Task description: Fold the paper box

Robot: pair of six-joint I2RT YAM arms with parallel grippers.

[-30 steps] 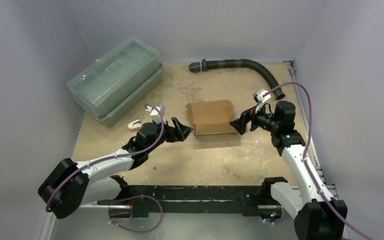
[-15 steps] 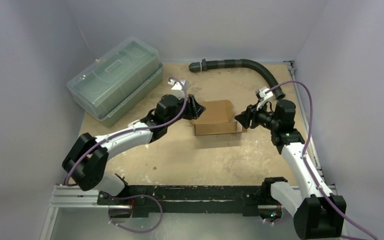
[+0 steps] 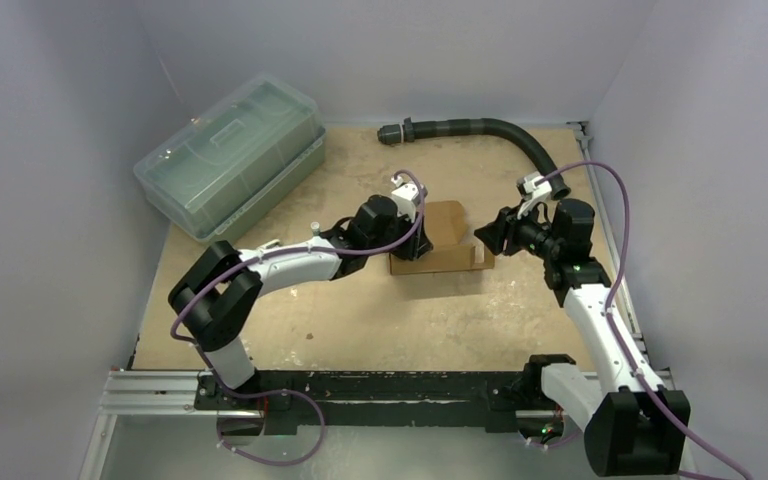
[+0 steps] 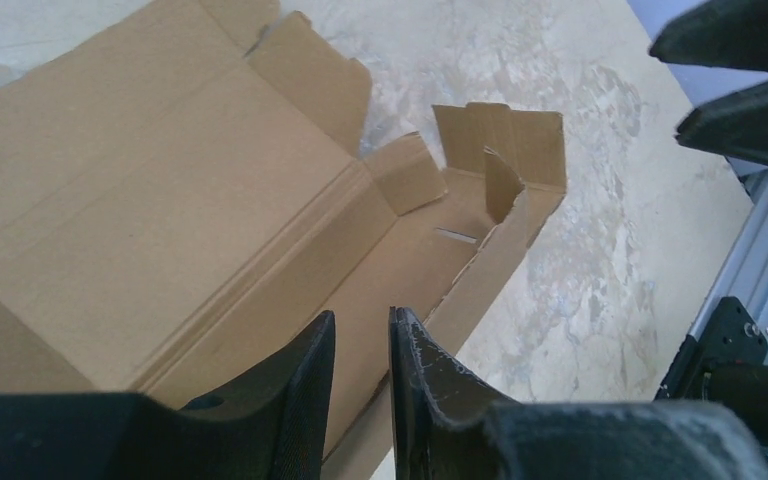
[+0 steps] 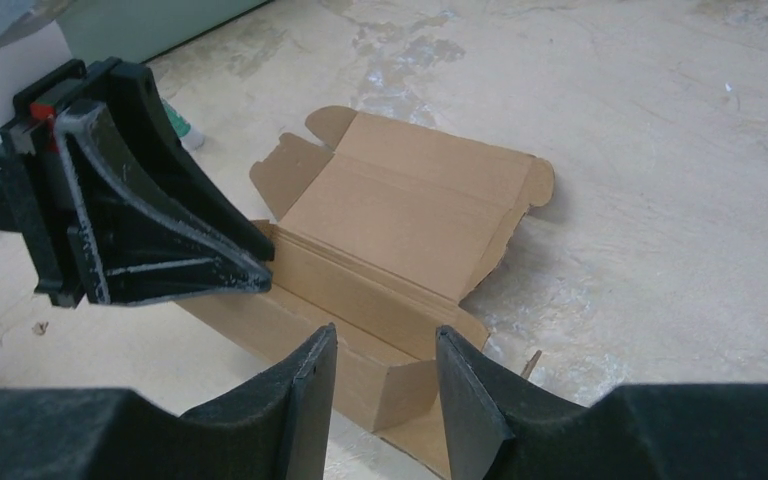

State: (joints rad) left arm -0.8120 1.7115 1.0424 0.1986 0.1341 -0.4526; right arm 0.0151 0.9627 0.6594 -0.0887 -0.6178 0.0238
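The paper box (image 3: 448,222) is brown cardboard, lying partly formed on the table with its lid flap laid back. In the left wrist view the box (image 4: 160,200) fills the frame, side tabs standing at its far end. My left gripper (image 3: 412,248) hovers over the box's left end; its jaws (image 4: 360,330) stand a narrow gap apart with nothing between them. My right gripper (image 3: 482,240) is at the box's right end, open (image 5: 385,350), with the box's short end wall (image 5: 410,385) just beyond its fingertips. The left gripper's fingers (image 5: 160,230) reach the box's front wall.
A large clear greenish lidded plastic bin (image 3: 230,165) stands at the back left. A black ribbed hose (image 3: 480,128) curves along the back right. Grey walls close in three sides. A metal rail (image 3: 635,330) runs along the table's right edge.
My left arm swung right from beside the box to over its left end. Both grippers' jaws narrowed. The right gripper barely shifted, and the box's lid flap lies as before.
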